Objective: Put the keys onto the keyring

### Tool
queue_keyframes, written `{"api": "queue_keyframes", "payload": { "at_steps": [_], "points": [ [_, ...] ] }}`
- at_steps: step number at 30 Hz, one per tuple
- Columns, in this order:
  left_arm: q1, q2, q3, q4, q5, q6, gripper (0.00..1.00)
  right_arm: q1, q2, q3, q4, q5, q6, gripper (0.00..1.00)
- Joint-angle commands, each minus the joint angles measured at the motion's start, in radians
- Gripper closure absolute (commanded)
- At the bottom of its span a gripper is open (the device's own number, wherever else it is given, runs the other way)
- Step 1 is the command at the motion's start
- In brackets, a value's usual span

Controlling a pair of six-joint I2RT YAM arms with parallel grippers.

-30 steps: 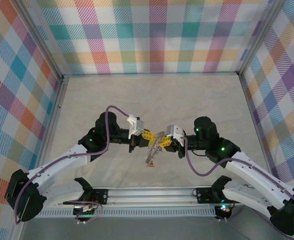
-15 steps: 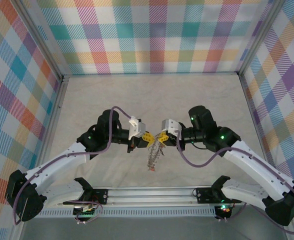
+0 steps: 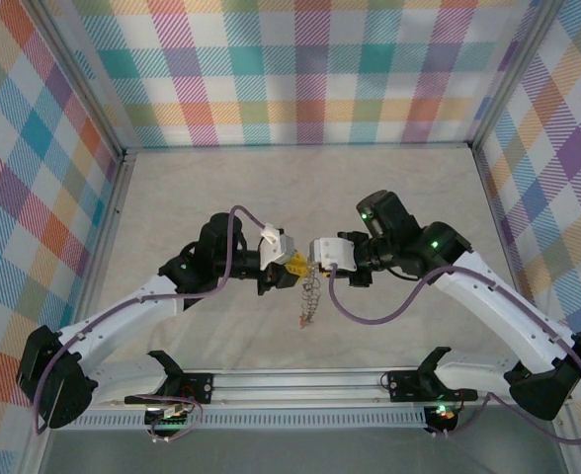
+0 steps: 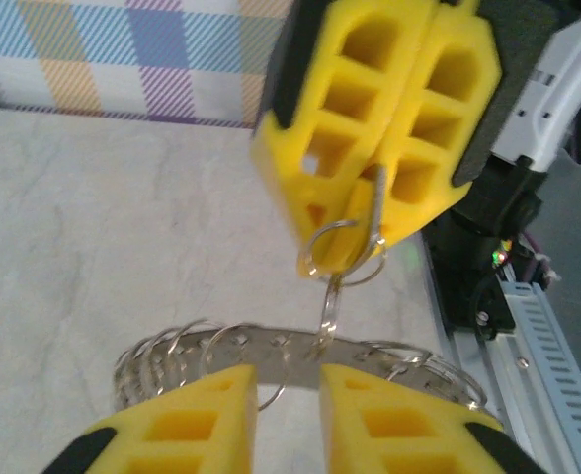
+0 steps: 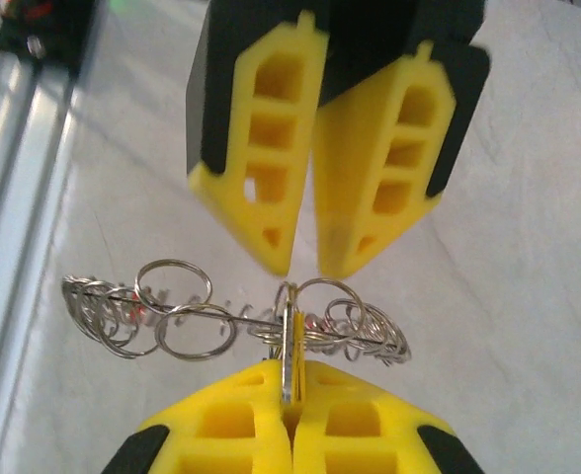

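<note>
The keyring (image 3: 308, 294), a large silver ring fringed with small split rings and a few red tags, dangles in mid-air between the two grippers over the middle of the table. My right gripper (image 5: 290, 370) is shut on a flat silver key (image 5: 289, 346). That key's small ring (image 4: 340, 252) links down to the keyring (image 4: 271, 348). My left gripper (image 4: 288, 380) faces it with its fingertips slightly apart and nothing between them. The keyring's band (image 5: 187, 318) runs just past those tips. In the top view the left gripper (image 3: 292, 265) and right gripper (image 3: 316, 259) nearly touch.
The pale marbled table (image 3: 300, 188) is walled by plaid panels on three sides. A metal rail (image 3: 300, 380) carrying both arm bases runs along the near edge and shows at the right of the left wrist view as a rail (image 4: 557, 346).
The right gripper rose and shifted toward the far side, the left gripper sinking slightly. The left gripper's jaws have parted and let go of the keyring, which now hangs from the right gripper's key.
</note>
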Motion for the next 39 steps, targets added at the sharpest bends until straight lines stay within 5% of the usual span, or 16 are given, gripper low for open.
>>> {"api": "queue_keyframes", "payload": {
  "at_steps": [1,7,12,16,21,26,31,39],
  "points": [
    [0.012,-0.031,-0.050,0.097,-0.091,-0.056,0.71,0.011,0.000,-0.003,-0.102,0.148,-0.242,1.00],
    [0.033,-0.071,-0.144,0.242,-0.224,-0.165,0.56,0.030,-0.034,-0.111,-0.056,0.514,-0.470,1.00],
    [0.078,-0.073,-0.181,0.329,-0.328,-0.280,0.52,0.029,-0.098,-0.150,0.006,0.700,-0.647,1.00],
    [0.109,-0.059,-0.174,0.334,-0.353,-0.326,0.36,0.026,-0.151,-0.171,0.058,0.757,-0.779,1.00],
    [0.149,-0.074,-0.187,0.350,-0.439,-0.415,0.25,0.012,-0.126,-0.134,0.037,0.755,-0.748,1.00],
    [0.224,-0.144,-0.191,0.278,-0.571,-0.536,0.00,0.018,-0.067,-0.107,0.093,0.782,-0.712,1.00],
    [0.278,-0.170,-0.106,0.041,-0.649,-0.576,0.00,0.088,0.030,-0.016,0.102,0.805,-0.598,1.00],
    [0.409,-0.236,-0.111,-0.080,-0.640,-0.597,0.00,0.243,0.256,0.178,0.035,0.786,-0.309,1.00]
  ]
}}
